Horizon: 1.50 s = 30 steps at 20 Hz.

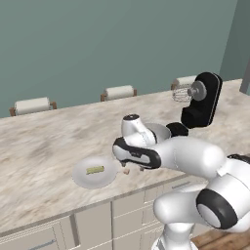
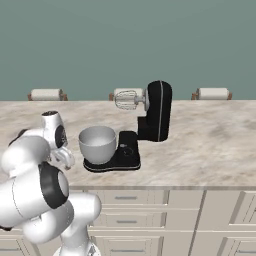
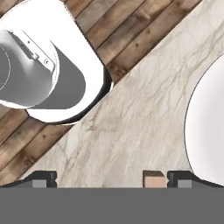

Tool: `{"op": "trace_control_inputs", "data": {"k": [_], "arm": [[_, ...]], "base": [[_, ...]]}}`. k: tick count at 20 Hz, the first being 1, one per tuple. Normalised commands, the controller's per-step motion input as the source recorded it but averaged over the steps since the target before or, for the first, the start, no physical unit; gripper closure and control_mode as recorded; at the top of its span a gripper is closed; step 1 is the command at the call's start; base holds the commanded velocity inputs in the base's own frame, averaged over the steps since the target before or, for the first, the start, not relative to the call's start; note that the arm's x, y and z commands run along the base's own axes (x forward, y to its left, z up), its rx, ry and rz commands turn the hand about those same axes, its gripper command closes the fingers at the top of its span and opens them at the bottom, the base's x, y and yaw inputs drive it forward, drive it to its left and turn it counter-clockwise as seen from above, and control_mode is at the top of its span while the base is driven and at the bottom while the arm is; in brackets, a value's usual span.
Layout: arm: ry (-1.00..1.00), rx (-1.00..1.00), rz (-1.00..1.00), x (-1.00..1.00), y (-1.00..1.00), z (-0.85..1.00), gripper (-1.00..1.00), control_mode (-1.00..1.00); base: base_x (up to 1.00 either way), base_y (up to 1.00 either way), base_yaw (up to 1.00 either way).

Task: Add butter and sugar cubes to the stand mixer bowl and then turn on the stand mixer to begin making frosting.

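Left base view: butter (image 1: 95, 170) on plate (image 1: 95, 173), cube (image 1: 126, 171) just beside plate's right rim; right base view: bowl (image 2: 97, 144) on mixer (image 2: 150, 122) base; hand view: gripper (image 3: 112, 179) spread wide, ungrasping, cube touching one fingertip, between tips.

Butter (image 1: 95, 170) on plate (image 1: 83, 179) near counter (image 1: 44, 146) front edge; sugar cube (image 1: 126, 171) just right of plate. Bowl (image 2: 97, 144) on mixer (image 2: 157, 112) base farther right, whisk (image 2: 126, 99) raised above. Three chair backs (image 1: 32, 105) behind counter.
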Motion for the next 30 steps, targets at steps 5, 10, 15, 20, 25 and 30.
{"op": "trace_control_inputs", "data": {"k": [5, 10, 15, 20, 25, 30], "arm": [[-0.02, 0.0, 0.05, 0.15, 0.0, -0.13, -1.0, -1.0], [-0.02, 0.0, 0.04, 0.14, 0.0, -0.12, -1.0, -1.0], [-0.01, 0.0, 0.02, 0.07, 0.0, -0.14, -1.0, -1.0], [0.0, 0.01, 0.0, 0.06, 0.01, -0.13, -1.0, -1.0], [0.0, 0.04, 0.0, 0.1, 0.02, -0.14, -1.0, -1.0], [0.0, 0.03, 0.0, 0.08, 0.01, -0.13, -1.0, -1.0]], "base": [[0.0, 0.0, 0.0], [0.0, 0.0, 0.0], [0.0, 0.0, 0.0], [0.0, 0.0, 0.0], [0.0, 0.0, 0.0], [0.0, 0.0, 0.0]]}}
